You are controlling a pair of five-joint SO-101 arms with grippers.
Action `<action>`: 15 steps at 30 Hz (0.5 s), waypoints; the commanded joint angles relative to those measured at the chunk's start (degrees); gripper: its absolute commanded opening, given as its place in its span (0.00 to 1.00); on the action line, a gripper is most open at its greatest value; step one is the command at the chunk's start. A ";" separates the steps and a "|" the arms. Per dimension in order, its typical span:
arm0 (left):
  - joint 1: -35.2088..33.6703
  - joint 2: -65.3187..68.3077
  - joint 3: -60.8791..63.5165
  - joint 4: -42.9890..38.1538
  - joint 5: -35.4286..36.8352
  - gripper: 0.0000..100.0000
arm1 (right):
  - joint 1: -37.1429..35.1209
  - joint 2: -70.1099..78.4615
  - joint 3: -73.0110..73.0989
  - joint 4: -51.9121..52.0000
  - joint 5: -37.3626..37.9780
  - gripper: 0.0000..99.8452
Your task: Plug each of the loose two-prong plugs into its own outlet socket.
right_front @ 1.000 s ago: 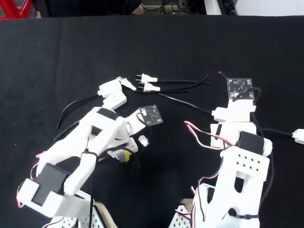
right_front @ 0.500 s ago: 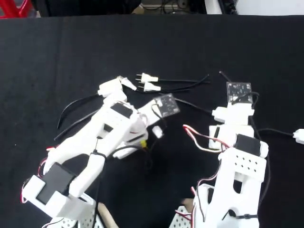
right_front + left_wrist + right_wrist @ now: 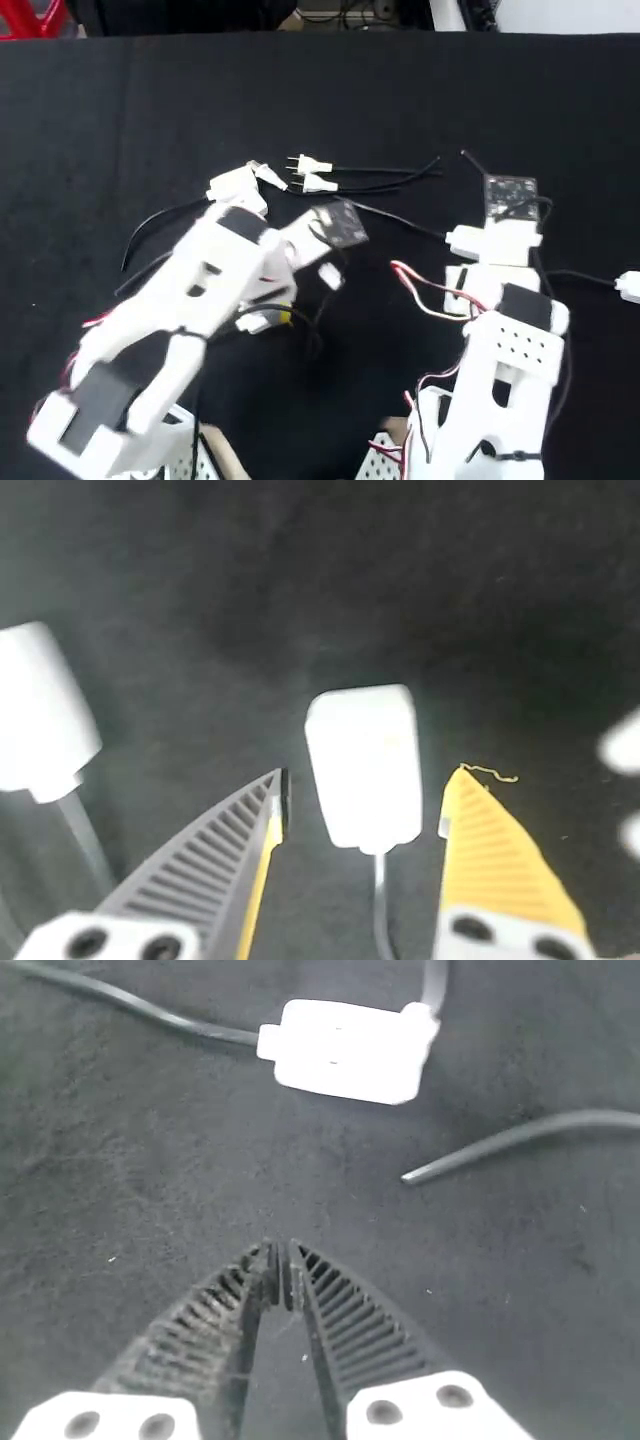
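On the black counter, the left arm is stretched forward, and a grasp is judged to be in hand: the left gripper is spread open around a white corded block (plug or socket cannot be told), with a gap at each side. The right gripper is closed and empty near another white block. Next, a square closing on the corded block's sides is called for, while two two-prong plugs lie loose nearby.
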 commanded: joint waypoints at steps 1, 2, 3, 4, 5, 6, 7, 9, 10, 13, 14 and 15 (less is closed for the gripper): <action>-4.88 -8.18 -1.98 1.58 -0.97 0.26 | 3.52 -1.27 -0.75 -0.97 1.67 0.01; -5.32 -8.88 -0.75 1.41 -1.05 0.26 | 4.04 -1.27 -0.84 -0.97 2.20 0.01; -5.41 -9.14 0.75 0.53 -1.14 0.26 | 4.48 -1.27 -0.92 -0.88 2.37 0.01; -5.58 -9.14 2.68 -0.79 -1.14 0.26 | 4.84 -1.27 -1.10 -0.62 2.29 0.01; -5.58 -9.14 5.05 -2.81 -1.14 0.26 | 5.19 -1.27 -1.54 0.09 2.29 0.01; -5.67 -9.14 7.87 -5.45 -1.14 0.26 | 5.45 -1.27 -2.24 1.76 2.29 0.01; -5.67 -9.14 10.68 -8.53 -1.14 0.26 | 5.36 -1.36 -3.30 3.96 2.29 0.01; -5.49 -9.14 15.52 -14.33 -1.14 0.26 | 5.10 -2.07 -4.70 6.51 2.29 0.01; -5.41 -9.14 17.01 -16.35 -0.97 0.26 | 5.10 -2.68 -4.88 6.77 2.20 0.01; -5.49 -8.97 18.86 -21.01 -0.70 0.25 | 5.10 -5.41 -4.70 6.95 0.18 0.01; -5.67 -8.88 19.12 -22.24 -0.09 0.25 | 5.10 -6.37 -4.44 6.95 -0.70 0.01; -5.67 -8.26 19.30 -23.47 1.23 0.25 | 5.10 -7.43 -4.00 6.95 -1.23 0.01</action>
